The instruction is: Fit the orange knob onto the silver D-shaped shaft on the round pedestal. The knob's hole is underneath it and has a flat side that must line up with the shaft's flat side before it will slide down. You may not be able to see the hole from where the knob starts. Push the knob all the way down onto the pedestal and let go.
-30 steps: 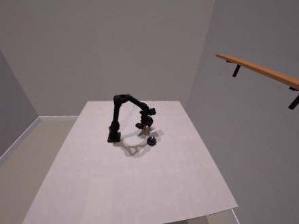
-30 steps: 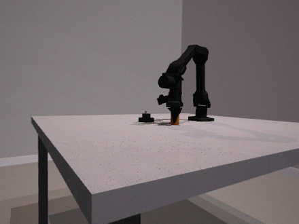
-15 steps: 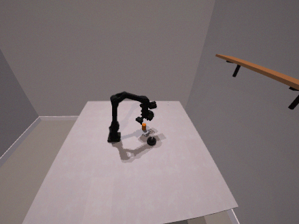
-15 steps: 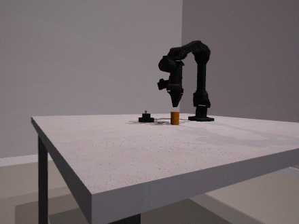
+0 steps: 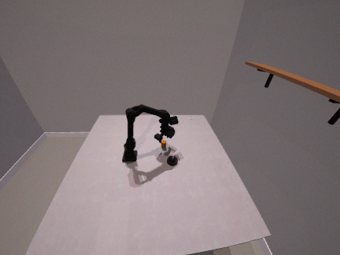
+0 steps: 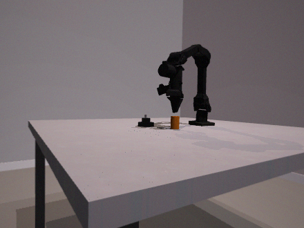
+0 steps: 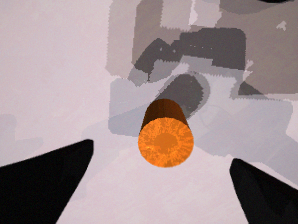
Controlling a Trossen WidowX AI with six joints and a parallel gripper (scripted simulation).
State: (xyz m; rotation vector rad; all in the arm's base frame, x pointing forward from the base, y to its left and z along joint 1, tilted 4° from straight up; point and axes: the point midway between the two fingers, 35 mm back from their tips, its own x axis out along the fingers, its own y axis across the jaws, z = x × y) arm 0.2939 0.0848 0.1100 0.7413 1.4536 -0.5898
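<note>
Presently, the orange knob [image 5: 164, 144] [image 6: 175, 122] [image 7: 165, 142] is standing upright on the table [image 5: 154, 209] [image 6: 145, 155] [image 7: 45, 100], near the round pedestal [image 5: 172, 161] [image 6: 146, 123] and apart from it. The silver shaft [image 6: 146, 116] is projecting bare from the pedestal's top. The gripper [image 5: 162, 139] [image 6: 175, 112] [image 7: 162, 155] is hovering above the knob, pointing down, its jaws spreading wide and gripping nothing. The knob's underside is facing the tabletop, so its hole is remaining out of sight.

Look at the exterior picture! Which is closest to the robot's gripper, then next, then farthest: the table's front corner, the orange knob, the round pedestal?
1. Orange knob, just below the gripper.
2. Round pedestal, off to the picture's left.
3. Table's front corner, way down at the lower left.
</note>
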